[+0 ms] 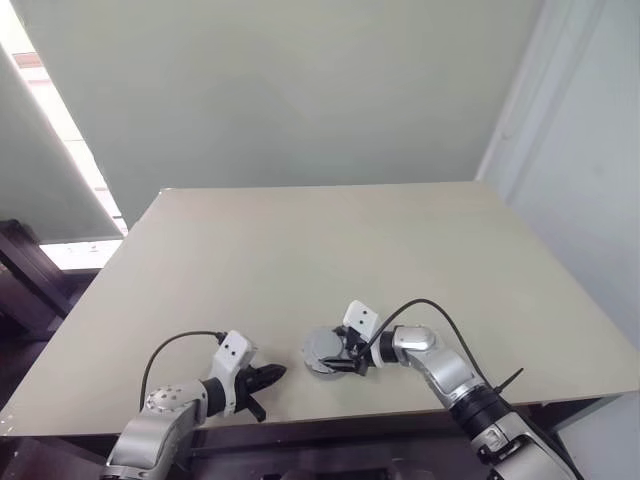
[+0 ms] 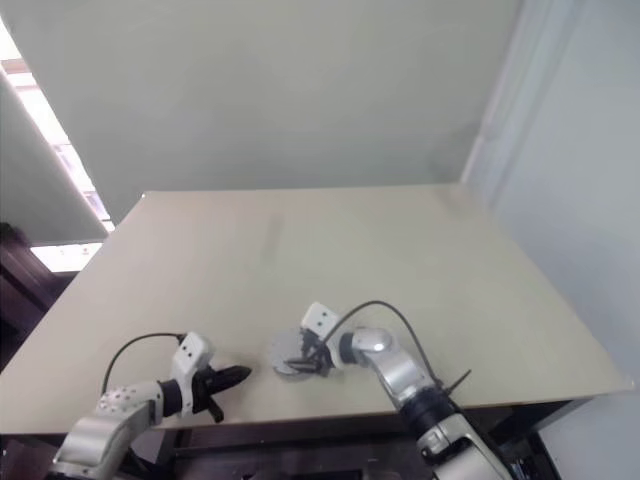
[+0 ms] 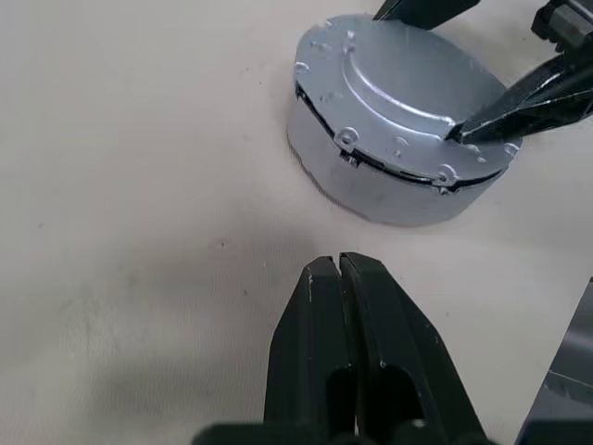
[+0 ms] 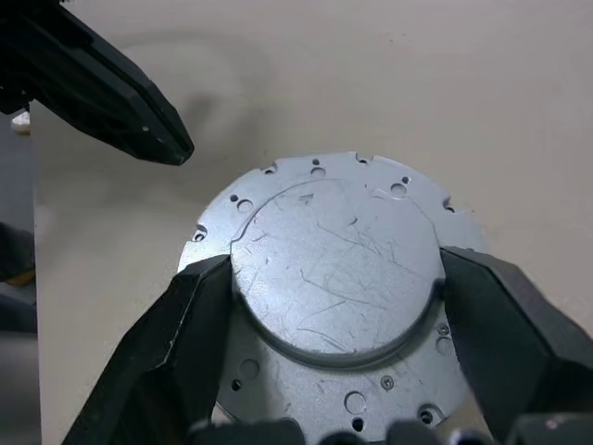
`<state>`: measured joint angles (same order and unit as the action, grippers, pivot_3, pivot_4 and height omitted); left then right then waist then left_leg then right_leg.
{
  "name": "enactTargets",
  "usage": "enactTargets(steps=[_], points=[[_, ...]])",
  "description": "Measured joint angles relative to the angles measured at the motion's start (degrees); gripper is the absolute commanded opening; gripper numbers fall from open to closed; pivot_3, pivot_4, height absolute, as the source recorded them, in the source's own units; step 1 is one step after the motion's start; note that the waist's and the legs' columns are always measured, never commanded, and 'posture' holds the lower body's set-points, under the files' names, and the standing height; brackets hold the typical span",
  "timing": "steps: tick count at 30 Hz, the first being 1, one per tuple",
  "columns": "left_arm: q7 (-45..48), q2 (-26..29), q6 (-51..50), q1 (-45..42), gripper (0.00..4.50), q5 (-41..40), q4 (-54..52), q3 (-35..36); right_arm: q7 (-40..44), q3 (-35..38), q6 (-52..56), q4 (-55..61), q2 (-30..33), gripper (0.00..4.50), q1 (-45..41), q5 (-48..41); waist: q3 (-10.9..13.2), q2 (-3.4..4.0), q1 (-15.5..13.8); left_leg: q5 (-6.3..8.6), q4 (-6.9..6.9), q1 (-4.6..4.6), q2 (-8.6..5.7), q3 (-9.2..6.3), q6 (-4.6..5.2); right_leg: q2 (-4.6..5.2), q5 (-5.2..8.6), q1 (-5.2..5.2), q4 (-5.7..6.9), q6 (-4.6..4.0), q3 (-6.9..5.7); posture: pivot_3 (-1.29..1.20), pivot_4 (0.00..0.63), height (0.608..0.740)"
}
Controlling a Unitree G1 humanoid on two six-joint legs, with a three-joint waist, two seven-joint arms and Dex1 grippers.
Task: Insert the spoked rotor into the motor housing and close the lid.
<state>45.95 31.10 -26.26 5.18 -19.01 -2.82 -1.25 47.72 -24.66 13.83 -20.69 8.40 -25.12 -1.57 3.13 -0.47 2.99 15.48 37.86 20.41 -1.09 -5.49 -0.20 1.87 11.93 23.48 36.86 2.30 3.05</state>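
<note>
A silver round motor housing (image 3: 389,190) sits on the table near the front edge, with the lid (image 4: 324,232), a scratched silver plate with a raised round centre, lying flat on top. The spoked rotor is hidden. My right gripper (image 1: 335,358) reaches in from the right. Its two black fingers (image 4: 185,324) press against opposite sides of the lid's raised centre. My left gripper (image 1: 270,375) is shut and holds nothing. It rests just above the table, a short way left of the housing, with its tips (image 3: 338,264) pointing at it.
The beige table (image 1: 300,250) stretches back to a pale wall. Its front edge runs just below both grippers. A black cable (image 1: 440,310) loops over my right wrist.
</note>
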Motion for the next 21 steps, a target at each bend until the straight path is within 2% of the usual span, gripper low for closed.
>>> enactTargets(steps=[21], points=[[-0.1,-0.3,0.0,-0.2,0.00,0.0,0.0,0.0,1.1,-2.7,3.6,2.2,1.8,3.23,-1.3,3.9,0.0,0.02,0.0,0.00,0.01,-0.03,-0.01,0.00,0.00,0.00,0.00,-0.03,0.01,0.00,0.00,0.00,0.000,0.740]])
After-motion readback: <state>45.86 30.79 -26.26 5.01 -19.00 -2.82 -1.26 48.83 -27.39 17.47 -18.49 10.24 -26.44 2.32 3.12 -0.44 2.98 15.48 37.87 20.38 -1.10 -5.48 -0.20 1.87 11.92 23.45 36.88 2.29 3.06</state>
